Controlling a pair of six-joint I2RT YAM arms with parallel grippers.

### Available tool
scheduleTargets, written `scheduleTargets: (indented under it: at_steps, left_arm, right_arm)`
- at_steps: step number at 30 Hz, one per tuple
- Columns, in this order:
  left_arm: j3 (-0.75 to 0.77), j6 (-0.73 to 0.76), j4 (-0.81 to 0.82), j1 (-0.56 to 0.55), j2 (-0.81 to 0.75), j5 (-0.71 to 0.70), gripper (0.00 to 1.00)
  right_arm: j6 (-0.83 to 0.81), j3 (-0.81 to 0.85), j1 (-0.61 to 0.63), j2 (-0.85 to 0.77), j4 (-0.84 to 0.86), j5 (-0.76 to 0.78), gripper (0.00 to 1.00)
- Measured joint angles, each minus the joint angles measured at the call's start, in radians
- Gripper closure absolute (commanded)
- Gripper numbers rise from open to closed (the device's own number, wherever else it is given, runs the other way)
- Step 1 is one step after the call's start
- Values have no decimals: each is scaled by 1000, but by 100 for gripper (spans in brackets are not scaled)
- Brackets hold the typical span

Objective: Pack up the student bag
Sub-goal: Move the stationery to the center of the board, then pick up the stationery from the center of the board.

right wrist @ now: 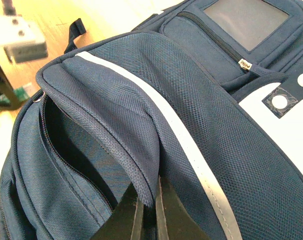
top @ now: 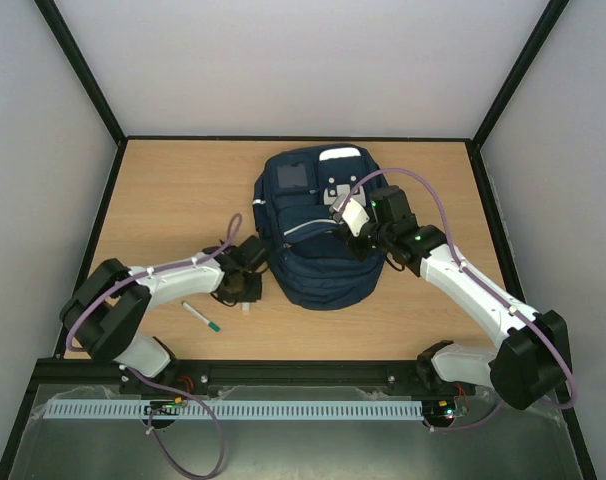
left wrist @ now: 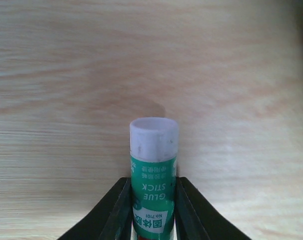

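Clenched between the black fingers of the left gripper (left wrist: 152,186) is a green-labelled glue stick (left wrist: 153,150) with a white cap, its cap end pointing toward the pale wooden table (left wrist: 66,75). Just right of that gripper, the large navy-blue fabric backpack (top: 313,268) lies face up around the middle of the table. On it, the right gripper (right wrist: 150,194) is pinched tight on the white-striped edge of an unzipped panel, holding it raised so the dark opening gapes. Near the left arm a white pen with a green cap (top: 199,317) lies on the wood.
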Motion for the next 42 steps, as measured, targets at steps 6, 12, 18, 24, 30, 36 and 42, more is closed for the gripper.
scheduleTargets:
  at_steps: [6, 12, 18, 24, 30, 36, 42]
  left_arm:
    - [17, 132, -22, -69, 13, 9, 60]
    - [55, 222, -105, -68, 15, -16, 50]
    - [90, 251, -137, -68, 24, -20, 57]
    - [90, 259, -158, -68, 48, -31, 66]
    - [90, 259, -166, -68, 68, -48, 81]
    - [93, 265, -177, -69, 68, -47, 90]
    - [131, 269, -229, -116, -40, -52, 92]
  right_arm:
    - [0, 0, 0, 0, 0, 0, 99]
    - [0, 0, 0, 0, 0, -5, 99]
    - [0, 0, 0, 0, 0, -7, 99]
    - [-2, 0, 0, 0, 0, -7, 99]
    - [-3, 0, 0, -3, 0, -7, 99]
    - [-3, 0, 0, -6, 0, -7, 99]
    - [-2, 0, 0, -8, 0, -10, 99]
